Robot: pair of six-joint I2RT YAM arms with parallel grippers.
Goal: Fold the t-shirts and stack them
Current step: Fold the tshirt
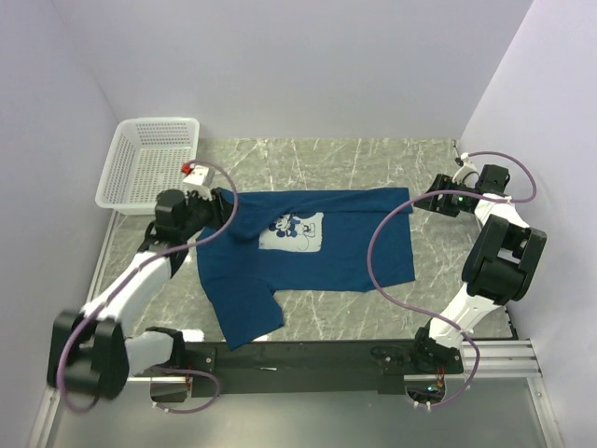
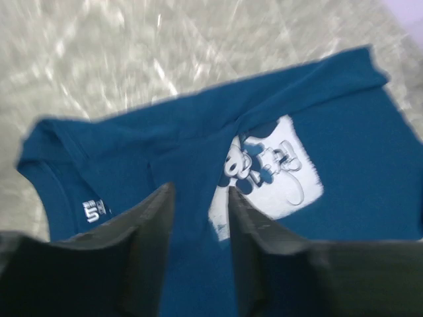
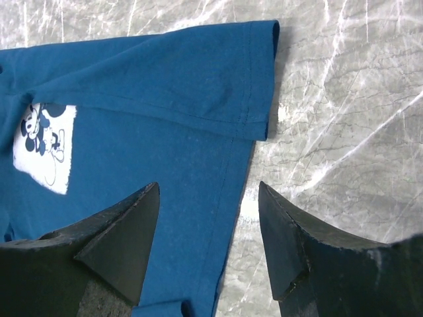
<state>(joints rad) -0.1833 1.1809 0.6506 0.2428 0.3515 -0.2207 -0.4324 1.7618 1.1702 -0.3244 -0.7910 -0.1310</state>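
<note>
Lavender walls close in a grey marbled surface; a white lattice basket sits at its far left corner. You have one dark blue t-shirt spread across the middle of the surface, chest up, with the pale square cartoon-mouse print left of centre. A fold runs along the shirt's far side, and a flap of cloth trails toward the near edge on the left. Your left pincer is at the shirt's left end, near the basket. In its wrist view the left pincer has its fingers parted by a narrow gap, over cloth between the neck label and the print; that view is blurred and nothing looks pinched. Your right pincer is near the far right corner, at the shirt's right end. From its wrist the right pincer stands wide open and grips nothing: one finger over blue cloth, the other over bare surface, the shirt's bottom hem between them and the folded-over far side just beyond.
</note>
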